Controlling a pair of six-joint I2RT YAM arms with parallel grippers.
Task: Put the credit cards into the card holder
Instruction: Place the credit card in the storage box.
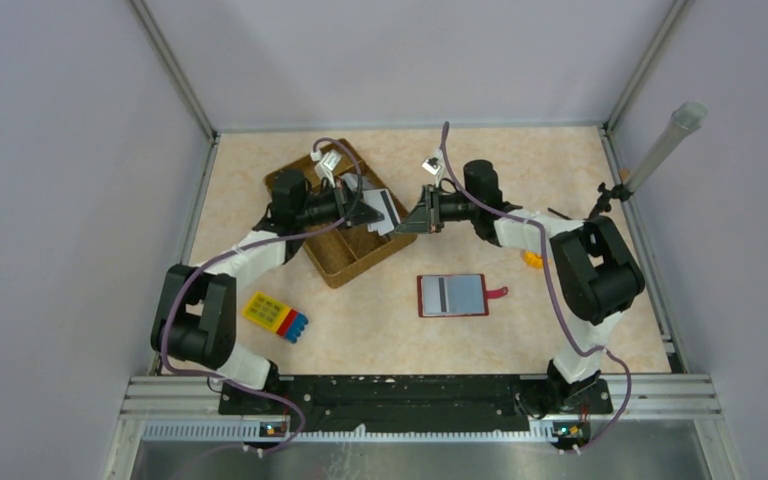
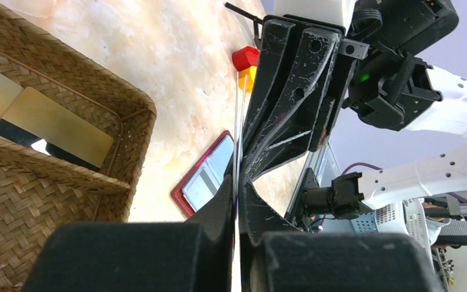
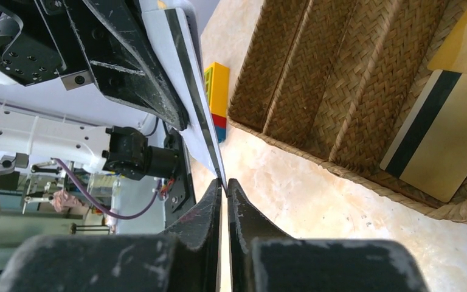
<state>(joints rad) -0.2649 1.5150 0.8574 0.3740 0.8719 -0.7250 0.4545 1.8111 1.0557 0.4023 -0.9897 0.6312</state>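
**Desk** (image 1: 520,180): pale marbled top, walled on three sides.

**Woven basket** (image 1: 345,258): far left of centre, divided into compartments. The wrist views show tan-yellow cards (image 3: 444,140) lying flat inside. The top view mostly hides them under the left arm (image 1: 260,245).

**Right arm** (image 1: 520,228): reaches in to meet the left arm just beside the basket's right corner.

**Red card holder** (image 1: 422,296): lies flat and open on the desk with a striped grey card (image 1: 455,295) in it. It sits on the near side of the meeting point, closer to the right arm.

**Toy block** (image 1: 275,315): near left, well apart from the rest.

**Silver card** (image 1: 388,208): off the desk, bridging the two arms, its long axis across the line between them.
- The left jaws are pressed together on one long side, and the left wrist view shows the card edge-on as a thin line.
- The right jaws are drawn to a slit. The right wrist view shows the card's corner running into their tips, so they appear to be pinching it; the top view cannot settle this.
- This looks like a handover: the left must let go before the right can carry the card down to the holder.
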